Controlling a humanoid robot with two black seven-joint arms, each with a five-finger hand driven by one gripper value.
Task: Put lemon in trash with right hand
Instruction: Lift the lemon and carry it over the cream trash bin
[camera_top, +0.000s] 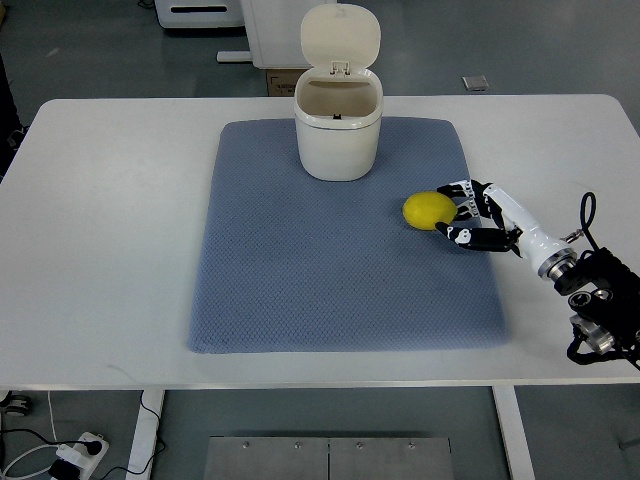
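The lemon (429, 210) lay on the blue mat (330, 290) atop the white counter (110, 230), its long axis roughly left-right, near the open-lidded trash bin (338, 135). The right robot hand (470, 215) reached in low from the right edge, its fingers (462, 236) curled around the lemon's right side, closing on it.

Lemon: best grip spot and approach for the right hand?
Grip the lemon across its rounded middle, coming from its right. It lies on its side on the mat, with nothing else close by. The right hand is already at that side, fingers curled around the near end, closing on it. The trash bin stands open behind.
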